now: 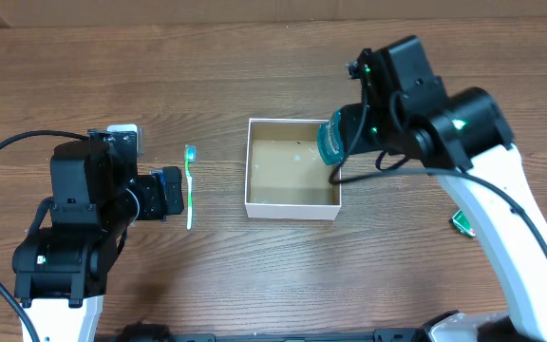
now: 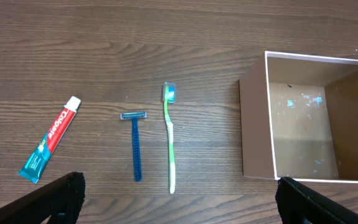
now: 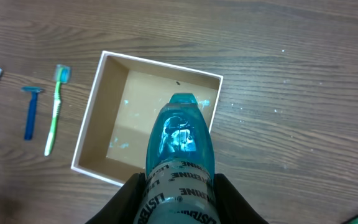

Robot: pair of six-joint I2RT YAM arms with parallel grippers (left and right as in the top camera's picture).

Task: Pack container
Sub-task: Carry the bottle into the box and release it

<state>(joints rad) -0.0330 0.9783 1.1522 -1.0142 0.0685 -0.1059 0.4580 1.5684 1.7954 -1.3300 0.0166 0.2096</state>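
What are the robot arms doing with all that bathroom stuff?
They are packing a box. The right gripper holds a blue mouthwash bottle over the rim of the box, which has nothing in it yet. The left gripper hangs open above a toothbrush, a razor and toothpaste, which lie on the table beside the box.

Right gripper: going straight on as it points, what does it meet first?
Probably the brown floor of the container, led by the mouthwash bottle in the right gripper; its wall could come first, depth unclear.
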